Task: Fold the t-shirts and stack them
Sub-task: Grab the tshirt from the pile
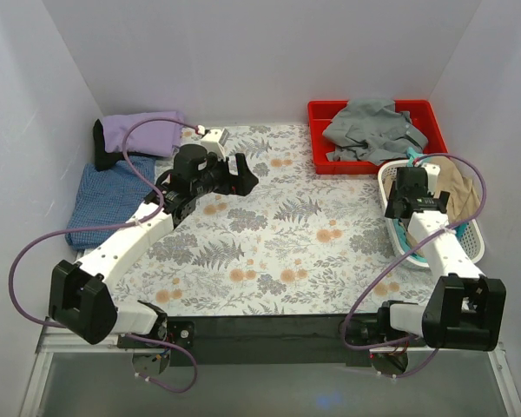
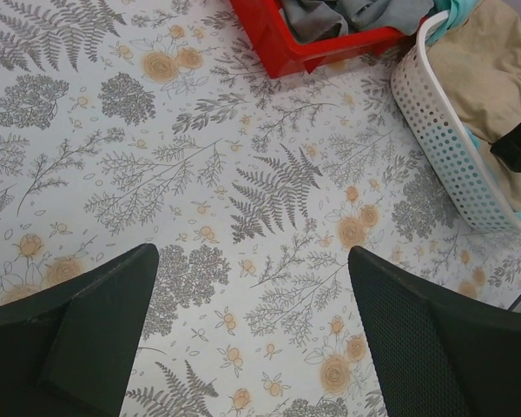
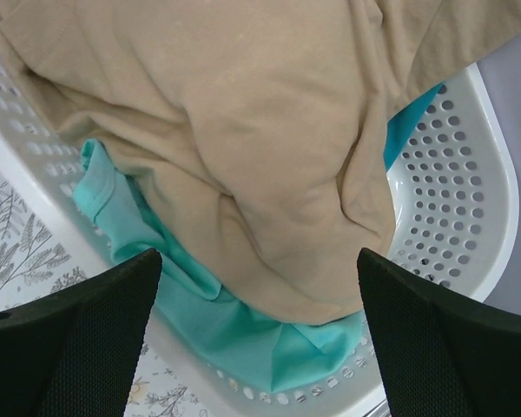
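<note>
We judge the step in hand to be lifting the next shirt out of the white perforated plastic laundry basket (image 3: 469, 200). The right end effector (image 3: 259, 261) hangs directly above it with its two black fingers spread wide and nothing between them. To do this well we would bring it straight down onto the raised fold of the crumpled tan-beige cloth t-shirt (image 3: 243, 130) and pinch only that top layer. We would then lift high before swinging towards the floral-patterned worktop (image 1: 269, 252), since the bright teal cloth t-shirt (image 3: 243, 343) lies pressed beneath and could be dragged along if we bite too deep. Keeping clear of the basket's wall matters too, as a snagged hem might tip the basket. The left end effector (image 2: 252, 256) is likewise open and empty, poised over the middle of the worktop, where we think it could catch a free edge and help spread the cloth. The tan shirt looks soft and fairly thick, heaped in broad rounded folds that cover most of the basket's inside; we cannot make out a collar or sleeve. Elsewhere, a folded lavender t-shirt (image 1: 148, 132) and a folded textured blue t-shirt (image 1: 104, 195) lie close together at the worktop's far left, and a rumpled grey t-shirt (image 1: 369, 126) sits in the red plastic bin (image 1: 317, 139).
</note>
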